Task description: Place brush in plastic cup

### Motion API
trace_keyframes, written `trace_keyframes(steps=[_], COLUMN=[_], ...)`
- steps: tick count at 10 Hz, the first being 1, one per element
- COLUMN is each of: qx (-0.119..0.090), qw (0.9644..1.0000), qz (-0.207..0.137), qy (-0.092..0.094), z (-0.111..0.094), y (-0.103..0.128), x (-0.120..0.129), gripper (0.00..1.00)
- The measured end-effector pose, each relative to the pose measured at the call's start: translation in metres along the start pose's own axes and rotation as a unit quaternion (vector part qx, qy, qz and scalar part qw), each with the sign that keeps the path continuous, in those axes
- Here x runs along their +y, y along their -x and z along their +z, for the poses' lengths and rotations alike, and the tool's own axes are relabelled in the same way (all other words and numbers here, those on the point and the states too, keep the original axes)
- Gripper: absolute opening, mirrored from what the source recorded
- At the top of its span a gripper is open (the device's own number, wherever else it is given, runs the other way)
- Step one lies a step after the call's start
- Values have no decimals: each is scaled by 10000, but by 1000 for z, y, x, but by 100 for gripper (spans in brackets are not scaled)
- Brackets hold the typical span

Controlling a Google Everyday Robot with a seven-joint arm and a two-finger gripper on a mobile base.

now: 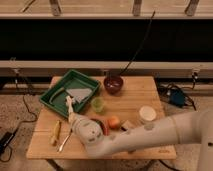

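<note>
My gripper (70,106) is at the end of the white arm that reaches in from the lower right, over the front edge of the green tray (60,86). It looks shut on nothing, its slim white fingers over the tray. The plastic cup (97,104) is small and lime green. It stands upright on the table just right of the gripper, a short gap away, beside the tray's right corner. The brush is outside the cup.
A grey-white flat item (80,93) lies in the tray. A metal fork (65,142) and a short yellow item (56,132) lie at the front left. A dark red bowl (113,84), an orange fruit (114,121) and a white cup (147,114) are to the right.
</note>
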Motion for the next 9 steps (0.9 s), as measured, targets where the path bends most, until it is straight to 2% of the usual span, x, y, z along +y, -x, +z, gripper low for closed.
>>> trace_keyframes(steps=[5, 7, 9], qx=[347, 297, 110], qw=[9987, 9985, 9986], qz=[123, 170, 233], qy=[-342, -435, -451], z=[-27, -37, -45], y=[-47, -40, -16], x=[-14, -13, -8], gripper=[0, 0, 0])
